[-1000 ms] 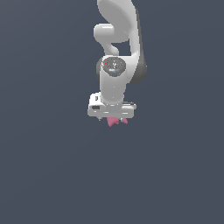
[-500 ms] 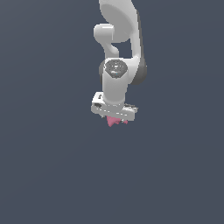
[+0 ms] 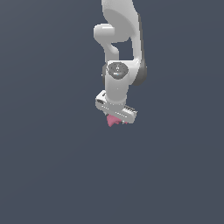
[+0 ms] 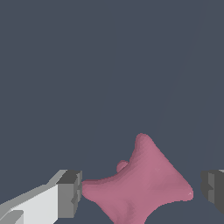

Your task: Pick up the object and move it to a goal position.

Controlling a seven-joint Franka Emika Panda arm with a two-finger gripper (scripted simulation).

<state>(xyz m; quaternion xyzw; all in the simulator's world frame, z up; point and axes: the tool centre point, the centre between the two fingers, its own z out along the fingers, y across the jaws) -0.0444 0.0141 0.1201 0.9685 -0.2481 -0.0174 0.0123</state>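
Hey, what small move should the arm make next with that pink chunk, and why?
Probably keep turning the open gripper a little more before closing. In the wrist view one finger touches the pink chunk, while the other pad stands off with a gap, so the fit looks one-sided. The exterior view shows the chunk just under the gripper.

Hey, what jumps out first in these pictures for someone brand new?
The pink chunk stands out, the only color against flat dark grey, sitting between the tool's fingers in the wrist view. In the exterior view the white arm hangs from above, with the chunk peeking out under the tool.
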